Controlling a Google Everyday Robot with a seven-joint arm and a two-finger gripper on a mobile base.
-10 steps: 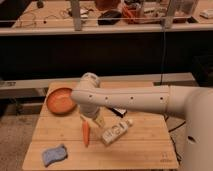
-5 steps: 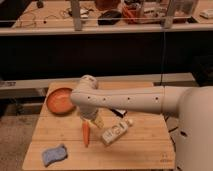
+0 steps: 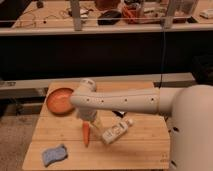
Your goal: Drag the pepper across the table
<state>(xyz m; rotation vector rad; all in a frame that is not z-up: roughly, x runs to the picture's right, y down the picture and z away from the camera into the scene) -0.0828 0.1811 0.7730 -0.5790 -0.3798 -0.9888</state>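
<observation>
The pepper [image 3: 86, 134] is a small orange-red tapered vegetable lying upright in the picture on the light wooden table [image 3: 135, 150], left of centre. My white arm reaches in from the right, bends above the table and points down. My gripper [image 3: 91, 119] is over the pepper's upper end in the picture, partly hidden under the arm. I cannot tell whether it touches the pepper.
A round orange bowl [image 3: 60, 99] sits at the table's back left. A white bottle [image 3: 116, 131] lies on its side just right of the pepper. A blue sponge [image 3: 54, 154] lies at the front left corner. A dark counter with clutter runs behind the table.
The arm's bend has sunk lower and shifted slightly left over the pepper. The pepper, bottle, bowl and sponge have not visibly moved.
</observation>
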